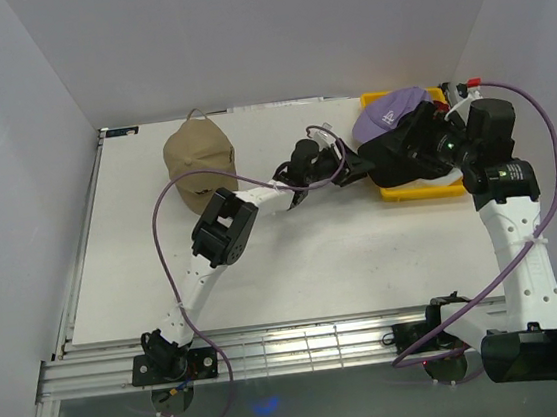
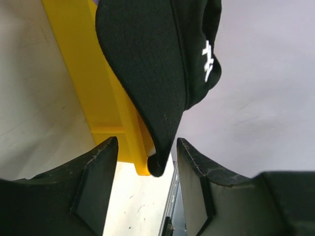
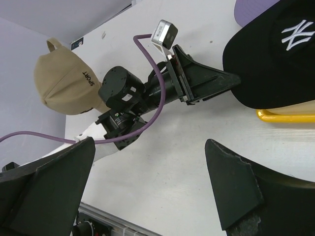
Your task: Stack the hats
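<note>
White worktop [image 1: 315,265]. My left claw [image 2: 146,145] is spread, the black cap's [image 2: 147,59] brim tip between its fingers and the yellow tray [image 2: 98,93] just beyond. I see the crown cut off. My right claw [image 3: 147,147] is spread and empty, with the tan cap [image 3: 64,78] well ahead to its left.

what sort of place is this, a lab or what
Probably a robotics lab cell: a white table boxed in by plain walls, left arm and right arm bolted at its edge, caps in a yellow tray.
</note>
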Robot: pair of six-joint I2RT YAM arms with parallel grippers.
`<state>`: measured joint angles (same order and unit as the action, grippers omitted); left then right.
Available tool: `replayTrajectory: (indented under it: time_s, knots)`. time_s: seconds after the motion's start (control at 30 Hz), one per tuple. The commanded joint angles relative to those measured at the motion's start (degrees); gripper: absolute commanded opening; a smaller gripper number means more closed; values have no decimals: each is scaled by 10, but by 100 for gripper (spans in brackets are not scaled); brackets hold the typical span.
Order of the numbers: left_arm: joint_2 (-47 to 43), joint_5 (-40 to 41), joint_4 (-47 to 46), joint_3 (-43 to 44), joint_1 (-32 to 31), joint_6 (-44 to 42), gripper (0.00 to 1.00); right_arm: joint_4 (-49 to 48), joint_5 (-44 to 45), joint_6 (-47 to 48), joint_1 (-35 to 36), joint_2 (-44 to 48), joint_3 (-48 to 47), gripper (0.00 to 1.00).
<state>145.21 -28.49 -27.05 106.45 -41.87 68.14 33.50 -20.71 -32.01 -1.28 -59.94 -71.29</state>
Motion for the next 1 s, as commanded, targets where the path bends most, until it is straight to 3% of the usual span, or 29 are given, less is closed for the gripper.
replayTrajectory:
  time_s: [0.0, 0.33, 0.47, 0.57, 0.97]
  knots:
    - [-13, 8, -40, 30, -3, 21, 59, -27, -13, 0, -1, 14, 11, 97]
    - [2, 11, -48, 55, -12, 33, 40, -35, -13, -3, -1, 22, 26, 97]
    - [10, 5, -48, 66, -13, 40, 13, -35, -11, -2, -1, 24, 28, 97]
    - [12, 3, -48, 76, -16, 39, 0, -34, -11, -3, -1, 22, 23, 97]
    - [-27, 20, -71, 93, -22, 75, 0, -16, 10, -14, -1, 4, -64, 97]
